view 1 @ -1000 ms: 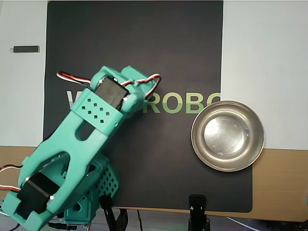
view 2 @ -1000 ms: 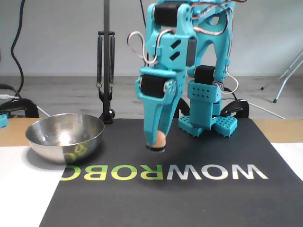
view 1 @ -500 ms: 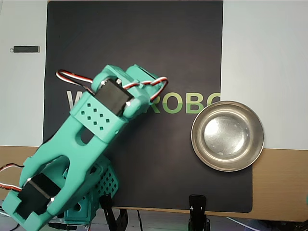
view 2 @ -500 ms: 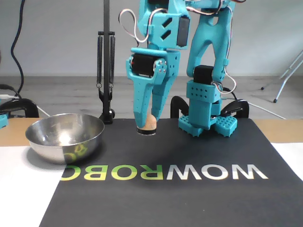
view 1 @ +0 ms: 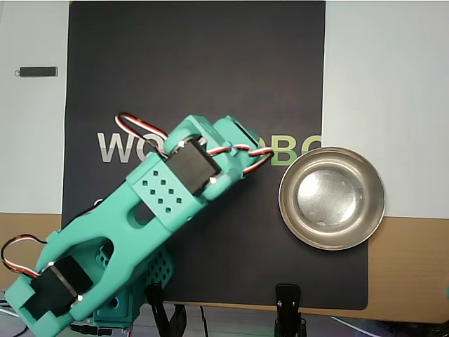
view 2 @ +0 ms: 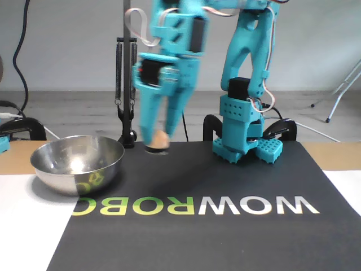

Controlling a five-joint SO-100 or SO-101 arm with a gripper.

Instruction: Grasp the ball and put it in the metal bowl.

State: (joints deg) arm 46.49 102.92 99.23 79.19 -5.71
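Observation:
In the fixed view the small peach-orange ball [view 2: 160, 139] sits pinched between the fingertips of my teal gripper [view 2: 157, 141], which is shut on it and held above the black mat. The shiny metal bowl [view 2: 77, 163] stands to the left, with the ball a little right of its rim and about level with it. From overhead, the teal arm [view 1: 168, 193] covers the ball and the fingertips; its wrist lies just left of the metal bowl [view 1: 332, 198].
A black mat [view 2: 225, 226] with printed letters covers the table's middle. The arm's base [view 2: 242, 141] stands at the back. A black clamp stand [view 2: 125, 84] rises behind the bowl. A small dark bar [view 1: 37, 71] lies at the overhead view's top left.
The gripper has lifted the ball off the mat and carried it toward the bowl, leftward in the fixed view and rightward overhead.

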